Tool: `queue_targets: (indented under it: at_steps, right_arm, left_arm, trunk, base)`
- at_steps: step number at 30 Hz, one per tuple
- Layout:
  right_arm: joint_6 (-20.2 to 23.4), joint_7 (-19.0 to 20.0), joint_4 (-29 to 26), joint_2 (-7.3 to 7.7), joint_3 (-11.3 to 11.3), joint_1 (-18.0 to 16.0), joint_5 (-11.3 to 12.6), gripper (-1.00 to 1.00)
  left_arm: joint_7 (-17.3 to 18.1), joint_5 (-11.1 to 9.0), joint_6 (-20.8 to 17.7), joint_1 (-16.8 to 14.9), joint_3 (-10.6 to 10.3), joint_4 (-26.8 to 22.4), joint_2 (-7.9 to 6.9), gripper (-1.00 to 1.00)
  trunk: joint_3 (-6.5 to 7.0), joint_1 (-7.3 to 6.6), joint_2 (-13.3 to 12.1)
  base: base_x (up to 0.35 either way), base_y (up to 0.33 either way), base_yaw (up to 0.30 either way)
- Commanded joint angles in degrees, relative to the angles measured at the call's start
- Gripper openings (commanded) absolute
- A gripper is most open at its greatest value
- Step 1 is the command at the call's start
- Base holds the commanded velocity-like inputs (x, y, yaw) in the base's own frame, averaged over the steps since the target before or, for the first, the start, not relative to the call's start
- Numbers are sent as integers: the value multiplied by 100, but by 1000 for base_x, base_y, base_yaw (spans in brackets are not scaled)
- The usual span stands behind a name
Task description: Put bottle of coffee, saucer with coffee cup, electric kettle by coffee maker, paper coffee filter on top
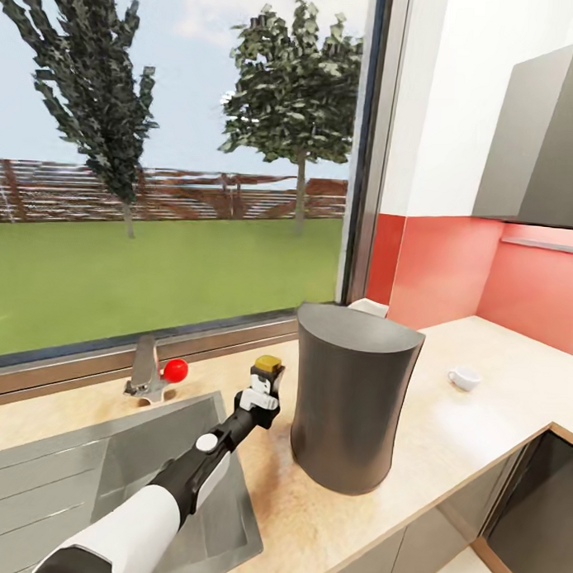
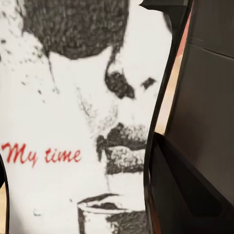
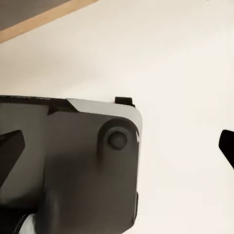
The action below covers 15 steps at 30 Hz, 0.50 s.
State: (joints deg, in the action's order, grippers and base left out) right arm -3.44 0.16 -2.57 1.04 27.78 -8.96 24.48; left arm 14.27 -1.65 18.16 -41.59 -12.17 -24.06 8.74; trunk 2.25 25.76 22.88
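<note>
My left gripper [image 1: 265, 385] is shut on the bottle of coffee [image 1: 268, 364], a small dark jar with a yellow lid. It is held low over the countertop [image 1: 447, 432], just left of the coffee maker [image 1: 353, 404]. Up close, the bottle's white label [image 2: 73, 122] reads "My time", with a dark finger [image 2: 163, 161] beside it. The tall dark grey coffee maker stands mid-counter. A tiny white coffee cup [image 1: 463, 378] sits to its right. The right gripper [image 3: 117, 146] is open with nothing between its fingers, over pale floor. The saucer, kettle and paper filter are out of view.
A steel sink [image 1: 82, 469] with a faucet [image 1: 145, 368] and a red knob [image 1: 175, 369] lies left of the bottle. A small white thing [image 1: 370, 307] peeks from behind the coffee maker. A grey wall cabinet [image 1: 544, 138] hangs at the right, with the thin kitchen shelf [image 1: 542, 244] beneath.
</note>
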Motion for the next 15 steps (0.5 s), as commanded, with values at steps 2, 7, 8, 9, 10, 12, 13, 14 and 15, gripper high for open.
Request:
queue_targets:
  at_steps: [2, 7, 8, 9, 10, 12, 13, 14, 15]
  right_arm:
    - [-16, 2, 2, 1, 50, -1, 57, 100]
    - [-16, -3, 10, 8, 45, -1, 57, 100]
    - [-16, -3, 10, 9, 48, -1, 57, 100]
    - [-16, -1, 11, 10, 49, -1, 57, 100]
    - [-16, -2, 11, 10, 47, -1, 57, 100]
    - [-16, -4, 11, 10, 45, -1, 57, 100]
    - [-16, -4, 11, 10, 44, -1, 57, 100]
    - [-16, -2, 11, 10, 44, -1, 59, 100]
    - [-16, 0, 9, 10, 43, -1, 62, 100]
  left_arm:
    - [5, -2, 39, 27, -17, 21, -9, -100]
    - [-2, 6, 51, 141, -22, 35, 10, -100]
    - [-1, 7, 57, 146, -22, 43, 12, -100]
    - [0, 7, 60, 149, -22, 46, 13, -100]
    - [0, 7, 62, 151, -22, 47, 13, -100]
    - [-1, 7, 61, 152, -22, 49, 15, -100]
    - [-4, 7, 59, 152, -22, 47, 11, -100]
    - [-8, 10, 58, 151, -22, 45, 7, -100]
    - [-18, 13, 57, 154, -22, 43, 0, -100]
  trunk:
    - [-2, 2, 4]
    - [-2, 2, 4]
    - [-2, 2, 4]
    - [-2, 2, 4]
    - [-2, 2, 4]
    - [-2, 2, 4]
    - [-2, 2, 4]
    - [-2, 2, 4]
    - [-2, 2, 4]
  base:
    - [4, 0, 0]
    - [0, 0, 0]
    - [0, 0, 0]
    - [0, 0, 0]
    - [0, 0, 0]
    - [0, 0, 0]
    - [0, 0, 0]
    - [0, 0, 0]
    - [0, 0, 0]
